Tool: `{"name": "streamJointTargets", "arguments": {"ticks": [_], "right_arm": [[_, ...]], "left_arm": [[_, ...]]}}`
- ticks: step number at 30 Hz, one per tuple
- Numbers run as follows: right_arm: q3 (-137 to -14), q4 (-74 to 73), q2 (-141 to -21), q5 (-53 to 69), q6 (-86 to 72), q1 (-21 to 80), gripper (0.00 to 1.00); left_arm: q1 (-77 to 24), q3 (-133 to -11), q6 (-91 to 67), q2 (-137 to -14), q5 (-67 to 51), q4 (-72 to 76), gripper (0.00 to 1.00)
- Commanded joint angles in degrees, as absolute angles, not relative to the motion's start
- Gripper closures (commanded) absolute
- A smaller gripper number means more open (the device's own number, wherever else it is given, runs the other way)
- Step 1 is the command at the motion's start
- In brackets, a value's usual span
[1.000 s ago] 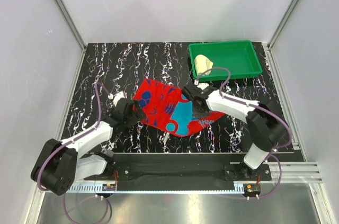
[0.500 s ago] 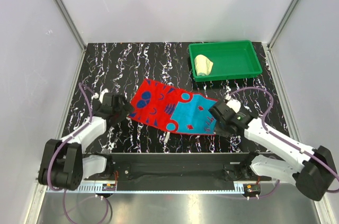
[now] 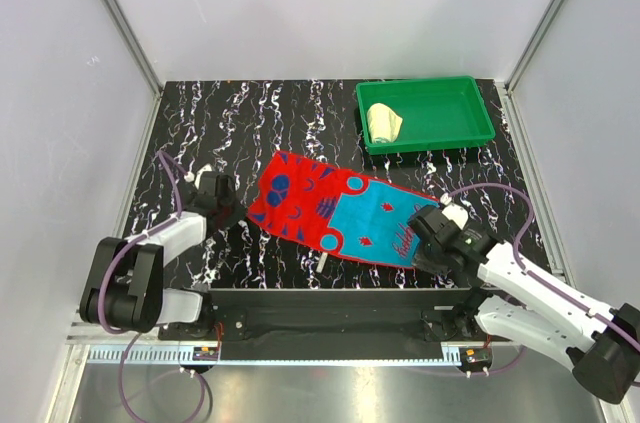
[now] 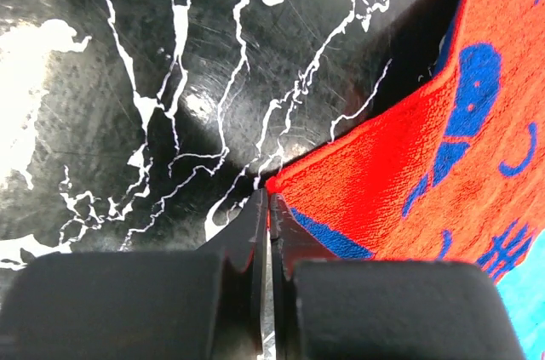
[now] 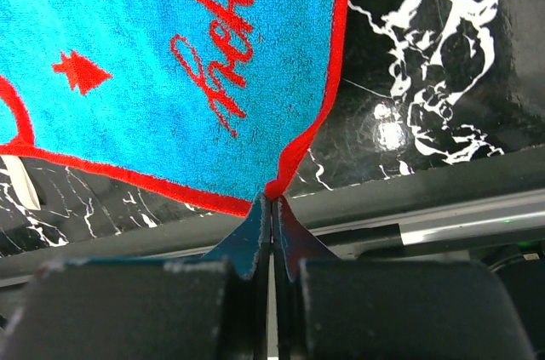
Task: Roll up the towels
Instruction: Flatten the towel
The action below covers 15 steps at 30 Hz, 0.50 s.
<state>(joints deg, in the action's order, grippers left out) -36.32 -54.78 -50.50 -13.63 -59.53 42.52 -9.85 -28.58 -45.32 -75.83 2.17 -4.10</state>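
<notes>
The red towel (image 3: 335, 213) with teal-blue patterns lies spread flat across the middle of the table. My left gripper (image 3: 238, 213) is at its left corner, and in the left wrist view the gripper (image 4: 266, 200) is shut on the tip of that red corner (image 4: 281, 180). My right gripper (image 3: 420, 247) is shut on the near right corner; in the right wrist view it (image 5: 271, 198) has the red hem (image 5: 294, 156) bunched between its jaws. The pale yellow towel (image 3: 383, 121) lies rolled in the green tray.
The green tray (image 3: 445, 113) stands at the back right of the black marbled table (image 3: 200, 123). White walls close in the left, right and back. A metal rail (image 5: 443, 224) runs along the near edge just beyond my right gripper.
My right gripper has dragged its towel corner to the near right, pulling the folded towel out flat. My left gripper drew back left, then closed on the left corner.
</notes>
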Motion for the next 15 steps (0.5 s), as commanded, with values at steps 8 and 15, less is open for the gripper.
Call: {"name": "streamJointTargets", "arguments": {"ticks": [8, 15], "right_arm": [[-33.6, -53.9, -51.6, -12.8, -63.2, 43.0, 1.0], [-29.9, -50.1, -53.5, -11.6, -66.4, 43.0, 1.0]], "left_arm": [[-9.8, -24.8, -46.8, -59.7, 0.4, -16.4, 1.0], [-9.8, -23.4, -49.4, -42.0, 0.8, -27.9, 1.0]]}}
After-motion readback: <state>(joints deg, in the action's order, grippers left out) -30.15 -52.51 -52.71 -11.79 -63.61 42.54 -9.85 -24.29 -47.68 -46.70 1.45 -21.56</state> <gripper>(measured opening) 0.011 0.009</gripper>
